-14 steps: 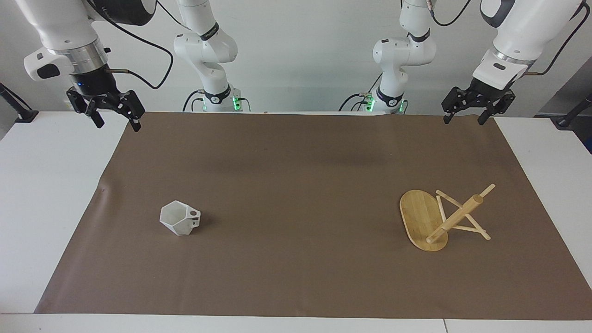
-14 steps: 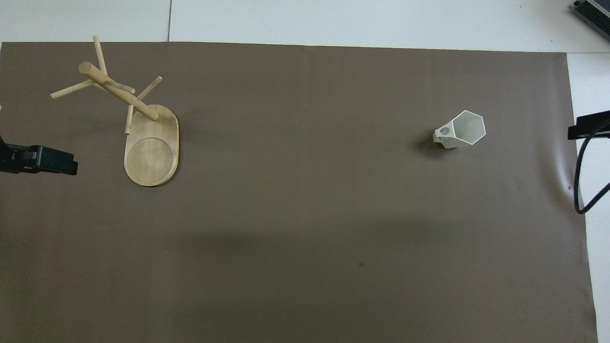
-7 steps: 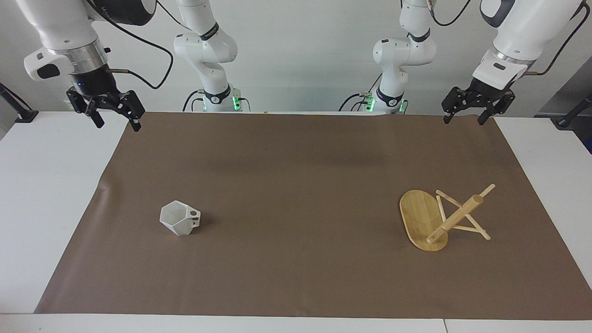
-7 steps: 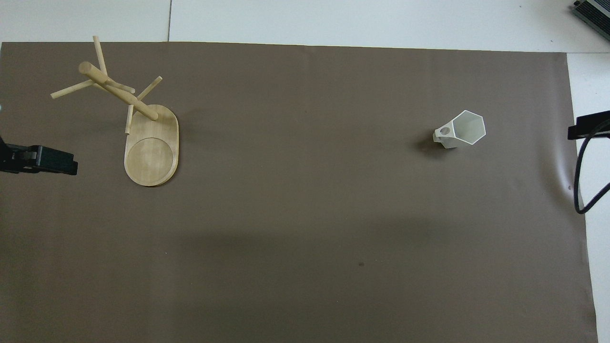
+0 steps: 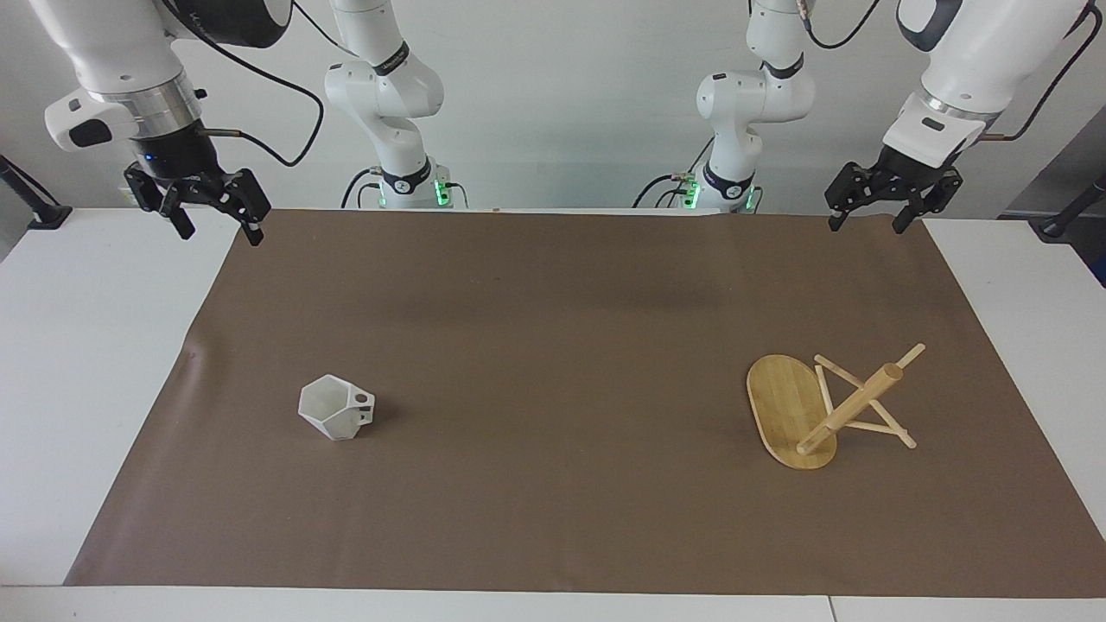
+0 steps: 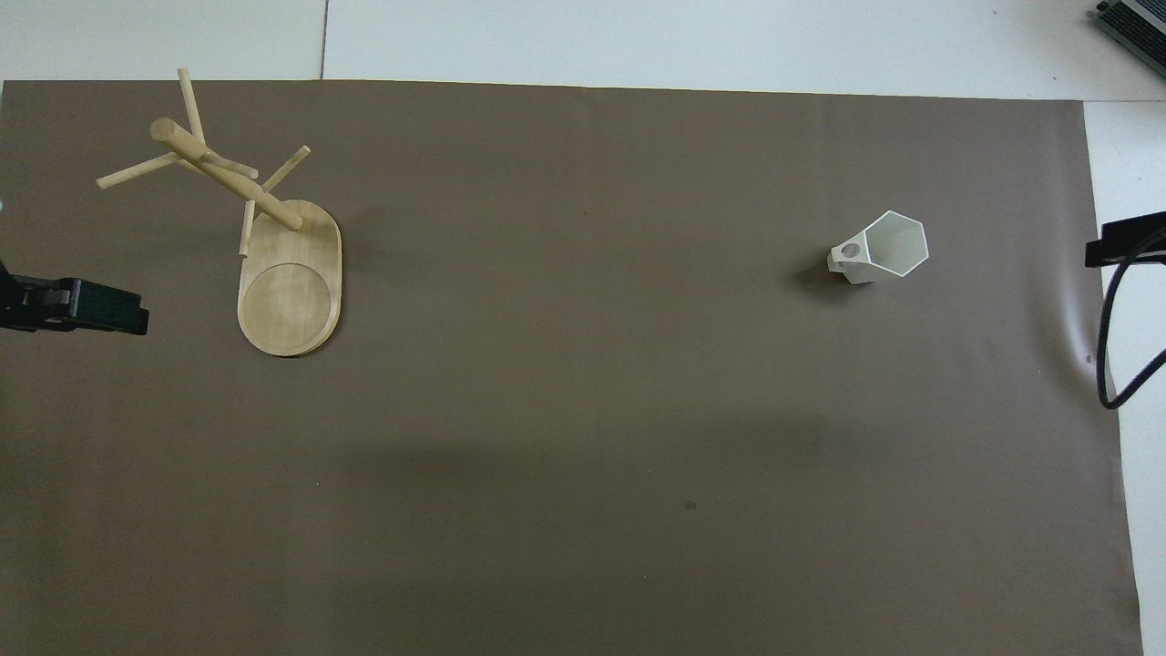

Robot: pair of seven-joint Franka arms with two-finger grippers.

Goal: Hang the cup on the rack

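Note:
The white faceted cup [image 5: 335,409] [image 6: 879,248] stands on the brown mat toward the right arm's end, mouth up, with its pierced handle turned toward the left arm's end. The bamboo rack [image 5: 829,410] [image 6: 255,228] stands upright on its oval base toward the left arm's end, pegs bare. My right gripper [image 5: 220,235] hangs open and empty above the mat's corner near its arm's end. My left gripper [image 5: 866,226] hangs open and empty above the other corner by the robots. Both are well apart from the cup and the rack. Only a part of each gripper shows at the side edges of the overhead view.
A brown mat [image 5: 553,345] covers most of the white table [image 5: 78,345]. A black cable [image 6: 1107,337] loops over the mat's edge at the right arm's end. The lower parts of my two white arms stand at the robots' edge of the table.

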